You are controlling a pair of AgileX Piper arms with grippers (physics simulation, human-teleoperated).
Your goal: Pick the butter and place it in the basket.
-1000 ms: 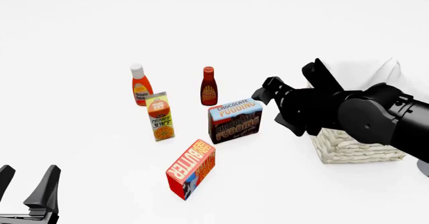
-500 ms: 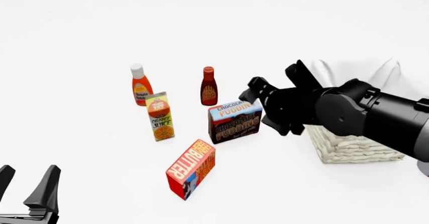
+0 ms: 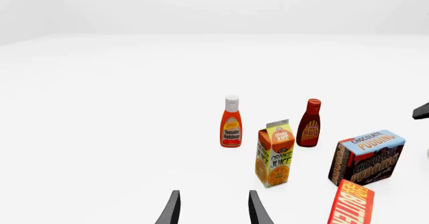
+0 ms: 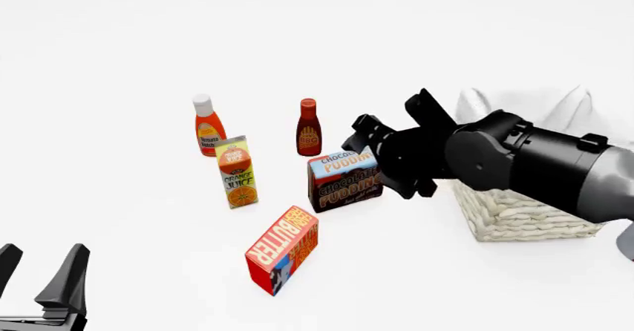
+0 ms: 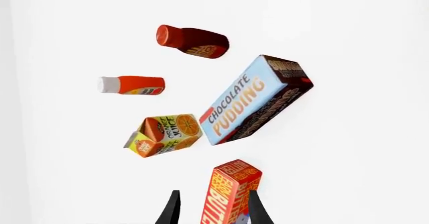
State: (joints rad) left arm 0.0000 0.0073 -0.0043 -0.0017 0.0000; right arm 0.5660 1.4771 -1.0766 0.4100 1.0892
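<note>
front view showed the right gripper (image 4: pixel 381 156) open above the pudding box (image 4: pixel 346 179), butter (image 4: pixel 282 249) untouched; left gripper (image 4: pixel 40 275) open.

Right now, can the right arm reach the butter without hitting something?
Probably yes. The right gripper is open above the chocolate pudding box, and the butter lies nearer the camera with bare table around it. The pudding box is the only close obstacle.

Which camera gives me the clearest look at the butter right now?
Front view: the butter lies whole and unobstructed. The right wrist view crops its near end between the fingers; the left wrist view catches only one end at the frame's edge.
</note>
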